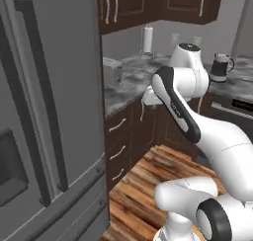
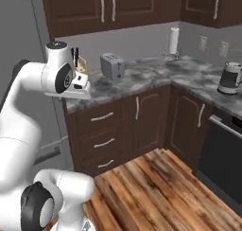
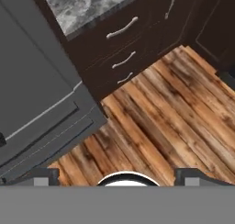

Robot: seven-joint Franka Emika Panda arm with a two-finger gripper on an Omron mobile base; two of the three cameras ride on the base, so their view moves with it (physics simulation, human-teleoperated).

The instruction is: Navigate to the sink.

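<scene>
Dark wood cabinets (image 1: 131, 5) and a marbled grey counter (image 1: 129, 82) lined the kitchen corner in the left base view, with a grey fridge (image 1: 47, 111) filling the left side. A toaster (image 1: 112, 69) stood at the counter's near left end, a paper towel roll (image 1: 147, 39) by the back wall and a kettle (image 1: 221, 66) toward the right edge, above a dark dishwasher (image 1: 232, 106). The arm (image 1: 185, 94) crossed the plank floor (image 1: 148, 185).

From the right base view, the toaster (image 2: 112, 66) sat mid-counter, the roll (image 2: 174, 40) in the corner and the kettle (image 2: 230, 78) at the right end, over a dark dishwasher (image 2: 222, 154). A knife block (image 2: 79, 63) showed behind the arm (image 2: 56, 78).

Looking down, the hand view took in drawers (image 3: 121, 44), the fridge's base (image 3: 41, 108) and floor (image 3: 160, 113). The gripper (image 3: 117, 181) had its fingertips (image 3: 43, 176) set wide apart, holding nothing. No frame let the sink's place be told.
</scene>
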